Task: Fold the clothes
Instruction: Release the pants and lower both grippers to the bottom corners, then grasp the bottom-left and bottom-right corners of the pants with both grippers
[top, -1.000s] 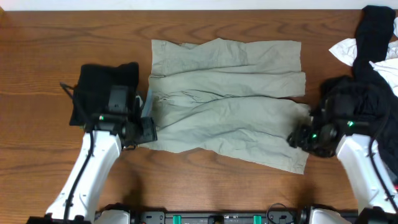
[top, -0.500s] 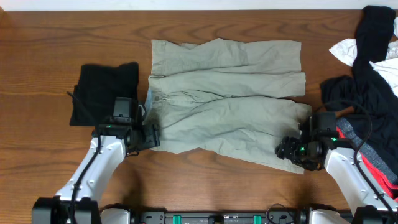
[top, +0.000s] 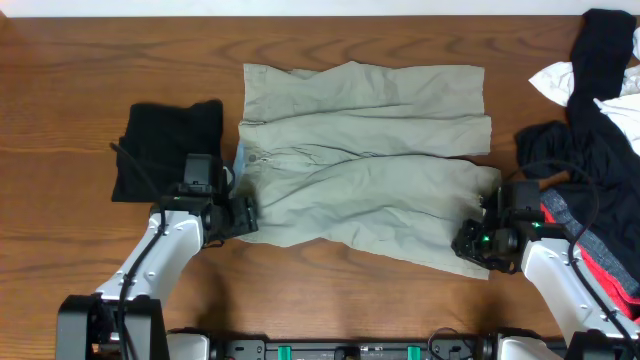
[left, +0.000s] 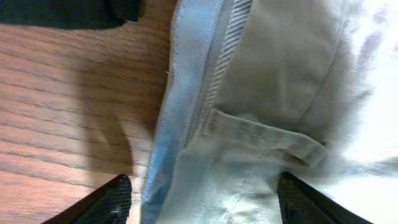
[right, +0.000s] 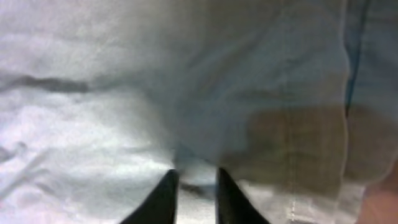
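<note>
Shorts (top: 365, 160) are lying flat on the bench (top: 60, 100); left jaws are straddling the waistband (left: 186, 112), apart; right jaws are clamping fabric by the hem (right: 292, 149), apparently readying a fold.

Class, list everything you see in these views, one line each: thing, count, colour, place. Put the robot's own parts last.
table: one, brown wood, under everything
shorts: one, pale khaki-green, spread flat at centre
folded garment: one, black, left of the shorts
garment heap: one, black, white and coral-red, right edge
left arm, right arm: two, white, near edge
left end effector: one, black, open at the shorts' blue-lined waistband
right end effector: one, black, fingers nearly together on the shorts' leg hem
</note>
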